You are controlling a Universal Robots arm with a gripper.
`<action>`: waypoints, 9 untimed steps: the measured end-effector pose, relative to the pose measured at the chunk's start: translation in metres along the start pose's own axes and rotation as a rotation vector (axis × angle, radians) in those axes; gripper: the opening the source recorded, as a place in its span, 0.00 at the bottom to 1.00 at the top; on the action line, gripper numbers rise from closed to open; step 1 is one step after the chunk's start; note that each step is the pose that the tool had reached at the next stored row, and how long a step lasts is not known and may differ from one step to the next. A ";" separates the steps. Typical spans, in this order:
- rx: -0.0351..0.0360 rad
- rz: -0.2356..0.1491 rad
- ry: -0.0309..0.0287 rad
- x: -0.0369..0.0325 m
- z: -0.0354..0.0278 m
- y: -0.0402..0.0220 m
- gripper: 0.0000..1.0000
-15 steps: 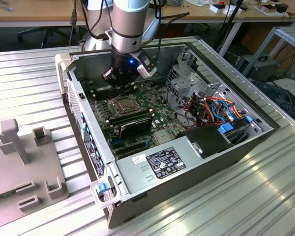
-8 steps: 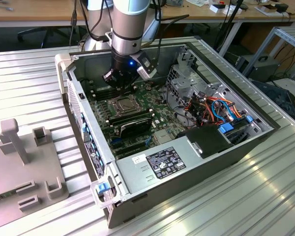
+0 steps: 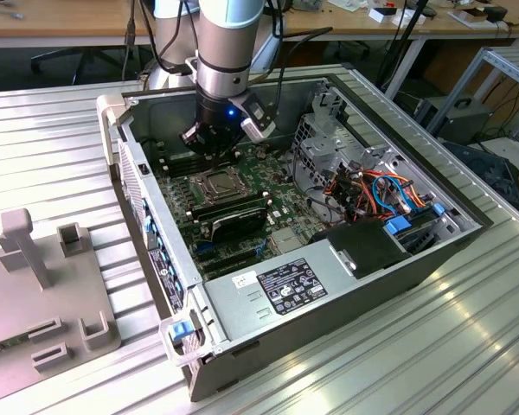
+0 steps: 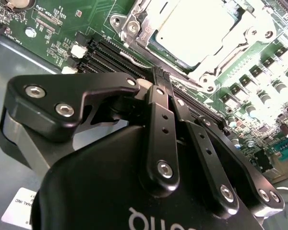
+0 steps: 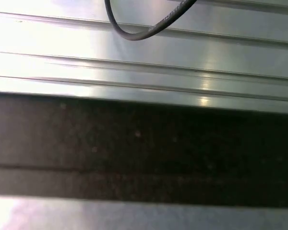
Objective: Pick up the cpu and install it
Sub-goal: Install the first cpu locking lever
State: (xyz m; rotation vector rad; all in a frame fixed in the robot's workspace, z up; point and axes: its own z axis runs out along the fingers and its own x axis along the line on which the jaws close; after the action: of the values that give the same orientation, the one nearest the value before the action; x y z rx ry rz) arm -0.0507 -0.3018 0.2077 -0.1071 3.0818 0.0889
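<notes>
Table point(image 3: 415, 363): ribbed metal, brushed silver, glossy under the light. Case point(image 3: 346, 298): grey sheet metal, matt, with a paper label at lower centre of the exterior view. Motherboard point(image 4: 53, 33): green board, smooth, semi-gloss. Cpu point(image 4: 197, 28): dull silver-grey metal top, smooth, seated within a bright metal frame point(image 4: 134, 24) in the second wrist view. Gripper point(image 4: 158, 81): black, smooth, satin, with bright metal screws. Fixture point(image 3: 35, 285), left edge of the exterior view: grey, matt, plastic-looking. Cable point(image 5: 139, 31): black, smooth.
</notes>
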 end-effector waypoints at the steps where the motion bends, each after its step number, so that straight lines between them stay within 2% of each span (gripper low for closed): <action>1: 0.0001 0.000 0.0000 0.0000 0.0004 0.0000 0.11; 9: 0.0000 0.000 0.0000 -0.0027 0.0034 -0.0024 0.11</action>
State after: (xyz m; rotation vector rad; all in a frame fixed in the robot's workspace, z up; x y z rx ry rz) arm -0.0477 -0.3038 0.2043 -0.1069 3.0818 0.0889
